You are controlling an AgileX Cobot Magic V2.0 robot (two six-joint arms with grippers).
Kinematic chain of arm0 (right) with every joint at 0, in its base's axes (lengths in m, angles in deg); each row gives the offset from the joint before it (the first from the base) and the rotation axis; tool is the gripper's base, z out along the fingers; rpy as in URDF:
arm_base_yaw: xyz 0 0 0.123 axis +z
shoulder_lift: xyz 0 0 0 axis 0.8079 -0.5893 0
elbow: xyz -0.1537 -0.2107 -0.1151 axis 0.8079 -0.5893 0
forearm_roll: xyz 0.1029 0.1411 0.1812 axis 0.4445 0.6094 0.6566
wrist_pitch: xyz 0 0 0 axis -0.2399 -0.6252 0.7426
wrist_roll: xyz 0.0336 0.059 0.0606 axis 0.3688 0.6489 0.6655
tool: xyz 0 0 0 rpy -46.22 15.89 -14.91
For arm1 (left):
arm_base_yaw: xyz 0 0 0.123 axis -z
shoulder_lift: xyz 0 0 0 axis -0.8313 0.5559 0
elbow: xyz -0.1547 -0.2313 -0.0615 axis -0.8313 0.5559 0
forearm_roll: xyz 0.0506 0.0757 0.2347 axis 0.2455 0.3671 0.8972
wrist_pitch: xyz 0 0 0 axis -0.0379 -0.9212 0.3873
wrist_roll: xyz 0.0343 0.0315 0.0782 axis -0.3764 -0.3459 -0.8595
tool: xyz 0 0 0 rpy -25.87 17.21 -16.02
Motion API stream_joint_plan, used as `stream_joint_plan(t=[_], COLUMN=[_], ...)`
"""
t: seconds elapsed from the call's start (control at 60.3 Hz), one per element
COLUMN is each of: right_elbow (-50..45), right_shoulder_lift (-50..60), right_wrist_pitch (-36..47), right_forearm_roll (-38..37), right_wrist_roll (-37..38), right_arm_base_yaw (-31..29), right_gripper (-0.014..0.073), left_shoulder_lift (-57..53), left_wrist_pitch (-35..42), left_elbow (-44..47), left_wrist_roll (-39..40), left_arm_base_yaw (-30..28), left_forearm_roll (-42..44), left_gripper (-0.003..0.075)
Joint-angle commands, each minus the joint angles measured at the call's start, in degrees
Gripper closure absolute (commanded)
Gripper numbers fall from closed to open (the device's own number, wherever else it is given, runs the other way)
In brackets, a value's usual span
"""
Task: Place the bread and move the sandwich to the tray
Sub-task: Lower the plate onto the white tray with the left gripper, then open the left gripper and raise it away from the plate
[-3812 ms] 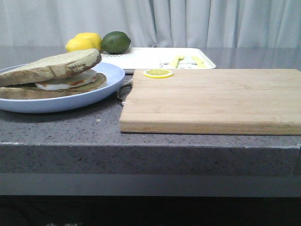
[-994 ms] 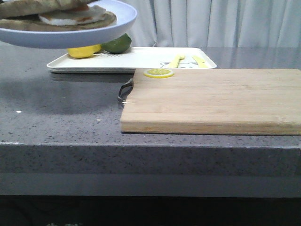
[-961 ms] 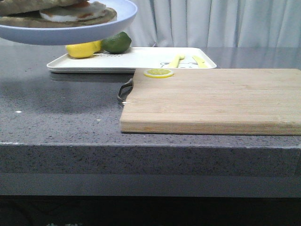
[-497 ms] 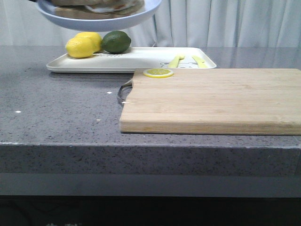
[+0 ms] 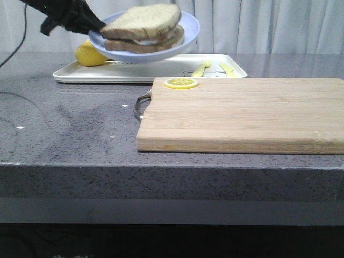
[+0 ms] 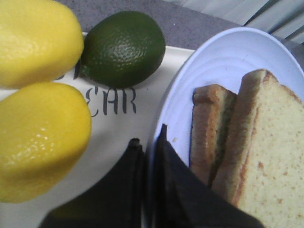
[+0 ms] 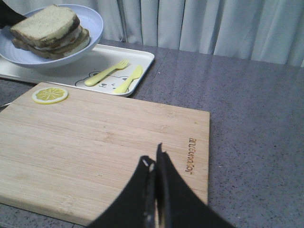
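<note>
We see our left fingers (image 6: 151, 156) pinched tight on the rim of the blue plate (image 5: 185, 24), holding it in the air over the white tray (image 5: 161, 67), tilted. The sandwich (image 5: 142, 29) lies on the plate, its thick bread (image 5: 145, 20) on top. Two lemons (image 6: 38, 90) and a lime (image 6: 122, 47) sit on the tray. Our right fingers (image 7: 154, 164) are pressed together, holding nothing, above the cutting board (image 7: 104, 142) on the tabletop (image 5: 70, 123).

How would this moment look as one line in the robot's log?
left fingers: pinching plate rim | sandwich: held above tray | right fingers: shut, empty
</note>
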Motion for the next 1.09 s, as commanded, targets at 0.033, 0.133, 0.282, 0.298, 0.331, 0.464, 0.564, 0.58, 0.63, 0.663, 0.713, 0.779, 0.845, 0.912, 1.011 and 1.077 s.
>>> stream_joint_plan(t=[0.033, 0.133, 0.282, 0.298, 0.331, 0.464, 0.564, 0.58, 0.63, 0.663, 0.713, 0.779, 0.845, 0.912, 1.011, 1.077], right_elbow=[1.6, 1.6, 1.6, 1.6, 1.6, 1.6, 1.6, 1.6, 1.6, 1.6, 1.6, 1.6, 1.6, 1.6, 1.6, 1.6], right_shoulder_lift=[-0.5, -0.5, -0.5, -0.5, -0.5, -0.5, -0.5, -0.5, -0.5, -0.5, -0.5, -0.5, -0.5, -0.5, -0.5, -0.5], right_wrist_pitch=[4.3, 4.3, 4.3, 4.3, 4.3, 4.3, 4.3, 4.3, 4.3, 4.3, 4.3, 4.3, 4.3, 4.3, 4.3, 4.3], right_forearm_roll=[0.7, 0.7, 0.7, 0.7, 0.7, 0.7, 0.7, 0.7, 0.7, 0.7, 0.7, 0.7, 0.7, 0.7, 0.7, 0.7], right_wrist_roll=[-0.3, -0.3, -0.3, -0.3, -0.3, -0.3, -0.3, -0.3, -0.3, -0.3, -0.3, -0.3, -0.3, -0.3, -0.3, -0.3], right_arm_base_yaw=[-0.3, -0.3, -0.3, -0.3, -0.3, -0.3, -0.3, -0.3, -0.3, -0.3, -0.3, -0.3, -0.3, -0.3, -0.3, -0.3], right_gripper=[0.067, 0.067, 0.067, 0.067, 0.067, 0.067, 0.067, 0.067, 0.067, 0.067, 0.067, 0.067, 0.067, 0.067, 0.067, 0.067], left_shoulder_lift=[-2.9, -2.5, -2.5, -2.5, -2.5, -2.5, -2.5, -2.5, -2.5, -2.5, -2.5, -2.5, -2.8, -3.2, -3.2, -3.2], left_wrist_pitch=[3.4, 4.4, 4.6, 4.6, 4.5, 4.2, 3.8, 3.7, 3.5, 3.2, 2.7, 1.9, 0.4, -0.7, -3.6, -5.2], left_elbow=[-2.8, -2.8, -2.8, -2.7, -2.7, -2.7, -2.7, -2.7, -2.7, -2.7, -2.7, -2.8, -3.3, -4.2, -7.6, -10.1], left_wrist_roll=[1.9, 1.9, 1.9, 1.9, 1.9, 1.9, 1.9, 1.9, 1.9, 1.9, 1.9, 1.9, 1.9, 1.9, 1.9, 1.9], left_arm_base_yaw=[0.7, 0.7, 0.6, 0.6, 0.7, 0.8, 0.8, 0.8, 0.8, 0.8, 0.7, 0.6, 0.1, -0.4, -1.0, -1.3], left_forearm_roll=[-4.6, -4.4, -2.5, -2.3, -1.7, 0.4, 1.6, 1.7, 1.9, 1.9, 1.9, 1.8, 0.7, 0.4, 0.3, 0.3], left_gripper=[0.0738, 0.0738, 0.0736, 0.0734, 0.0724, 0.061, 0.0511, 0.0493, 0.0466, 0.0455, 0.0454, 0.0454, 0.0454, 0.0456, 0.0456, 0.0463])
